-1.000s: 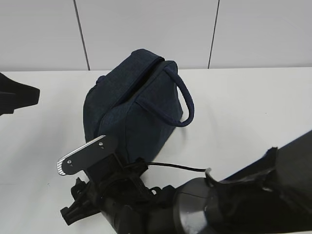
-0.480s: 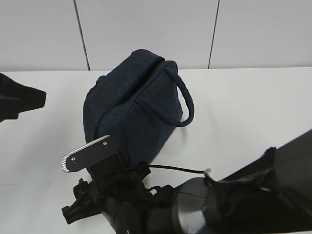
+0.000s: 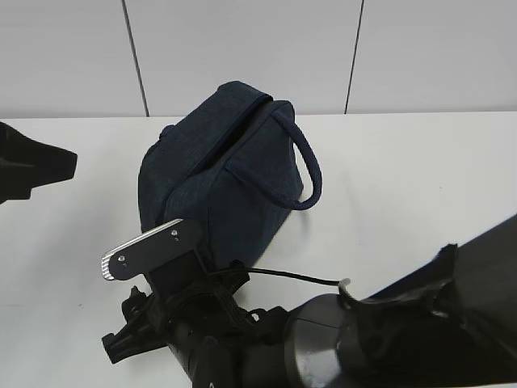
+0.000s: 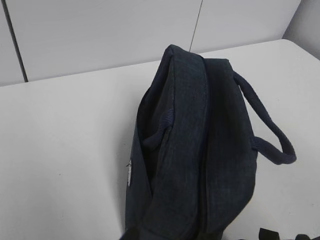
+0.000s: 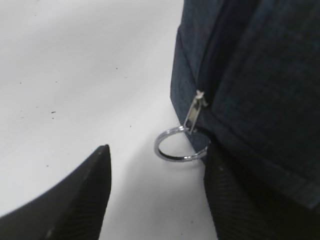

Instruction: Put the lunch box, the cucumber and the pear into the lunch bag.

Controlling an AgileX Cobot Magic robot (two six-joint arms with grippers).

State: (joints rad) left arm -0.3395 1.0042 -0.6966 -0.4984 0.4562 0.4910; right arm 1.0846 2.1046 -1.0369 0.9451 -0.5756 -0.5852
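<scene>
White table (image 3: 420, 178), navy lunch bag (image 3: 226, 178), right arm (image 3: 388, 339) foreground

A lab: bare white table (image 3: 420, 178), plain panelled wall (image 3: 242, 48)

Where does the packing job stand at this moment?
Everything looks packed. The lunch bag lies on the table with its zipper appearing open, and no lunch box, cucumber or pear shows in any view. In hand: the right claw is open at the bag's end, its fingers either side of the metal pull ring, not gripping it. Left: grip the pull ring and zip the bag shut.
</scene>
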